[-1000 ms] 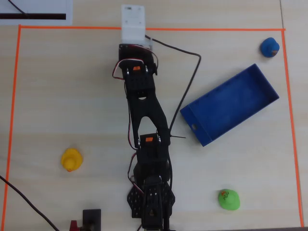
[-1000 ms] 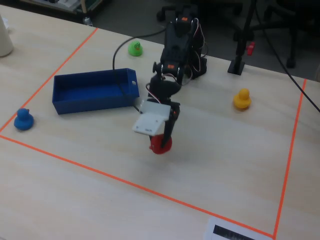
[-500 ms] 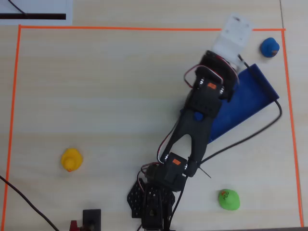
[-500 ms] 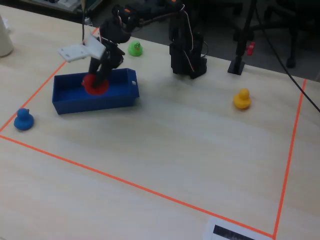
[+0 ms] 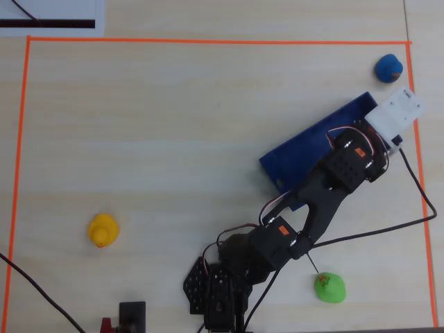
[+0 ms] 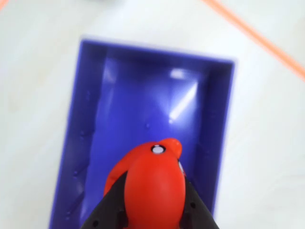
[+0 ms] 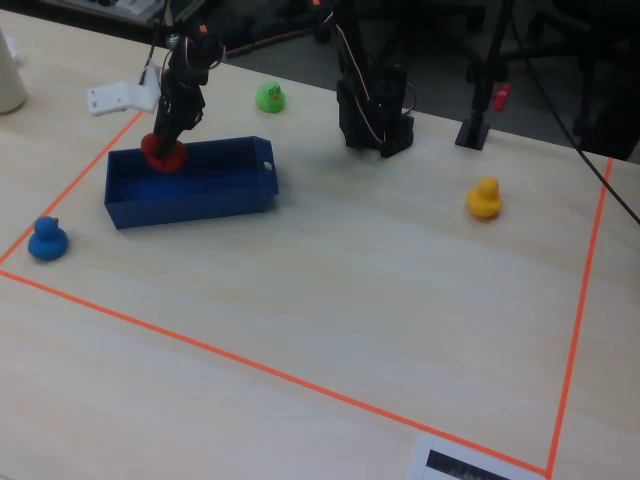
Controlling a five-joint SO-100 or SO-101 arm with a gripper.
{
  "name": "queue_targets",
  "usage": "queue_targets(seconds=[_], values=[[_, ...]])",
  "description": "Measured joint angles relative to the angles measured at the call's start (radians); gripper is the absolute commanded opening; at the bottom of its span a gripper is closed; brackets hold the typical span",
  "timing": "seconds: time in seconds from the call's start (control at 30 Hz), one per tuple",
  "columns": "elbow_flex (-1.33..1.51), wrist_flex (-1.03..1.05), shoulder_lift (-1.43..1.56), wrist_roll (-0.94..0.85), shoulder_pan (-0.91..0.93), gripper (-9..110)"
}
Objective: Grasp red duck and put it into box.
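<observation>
While clamped between the black two-finger gripper [image 6: 153,210], small solid-red rubber duck [image 6: 155,179] hanging above the interior of the large shallow dark-blue plastic box [image 6: 90,119], fingers closed on either flank of the round body, head with white eye pointing forward in the wrist view. Seen from the fixed view, same red duck [image 7: 162,153] at rim height at the left end of the box [image 7: 200,205], gripper [image 7: 166,150] directly over it; whether touching the floor or just clear of it, cannot tell. Pick-up done, carry done, judging by position over the tray. Left to do: opening of the fingers, release into the box, withdrawal of the arm. Box floor bare, nothing else inside. Further out on the pale wooden table [image 7: 380,300] within the orange tape border [image 7: 200,345]: small blue duck [image 7: 47,239] near the box's left end, green duck [image 7: 269,97] behind it, yellow duck [image 7: 485,197] well apart to the right, all untouched.
</observation>
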Motion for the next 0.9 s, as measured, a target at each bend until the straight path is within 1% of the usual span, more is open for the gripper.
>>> queue_targets(seconds=[0.27, 0.4, 0.47, 0.67, 0.9], values=[[0.215, -0.153, -0.002, -0.018, 0.006, 0], [0.229, -0.186, -0.002, -0.037, 0.018, 0], [0.229, -0.202, -0.002, -0.035, 0.029, 3], [0.229, -0.21, -0.002, -0.037, 0.035, 25], [0.229, -0.21, 0.0, -0.032, 0.032, 26]])
